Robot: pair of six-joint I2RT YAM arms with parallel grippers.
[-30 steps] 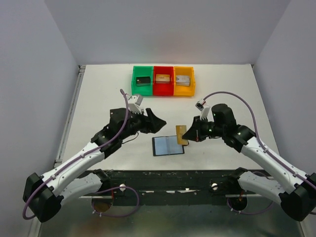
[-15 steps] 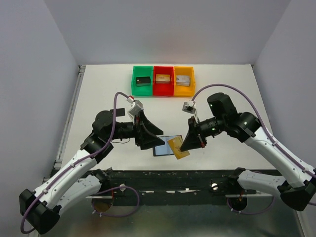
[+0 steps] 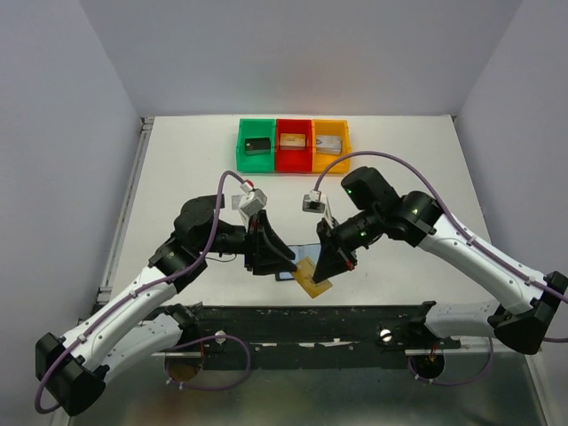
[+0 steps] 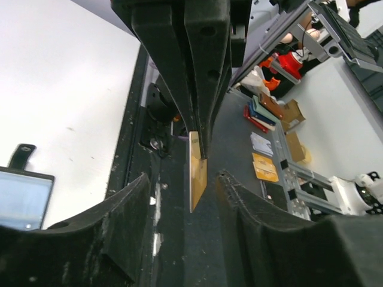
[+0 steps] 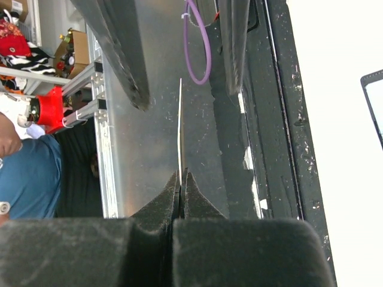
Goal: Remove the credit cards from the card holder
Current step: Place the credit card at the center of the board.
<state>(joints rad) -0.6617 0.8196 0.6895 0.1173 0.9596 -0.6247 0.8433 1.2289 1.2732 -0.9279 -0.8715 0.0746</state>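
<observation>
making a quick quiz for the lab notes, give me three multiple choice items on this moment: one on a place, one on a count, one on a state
1. Where is the gold card?
A) pinched in the right gripper, in the air
B) dropped on the floor
C) stuck to the back wall

2. How many coloured bins stand at the far side?
A) two
B) three
C) five

3. How does the left gripper stand?
A) shut, fingertips touching
B) out of sight in every view
C) open, a finger on each side of the card

Key: 1 A, the right wrist view shows the fingers shut on its edge; 2 B, green, red, yellow; 3 C, the left wrist view shows gaps on both sides.
</observation>
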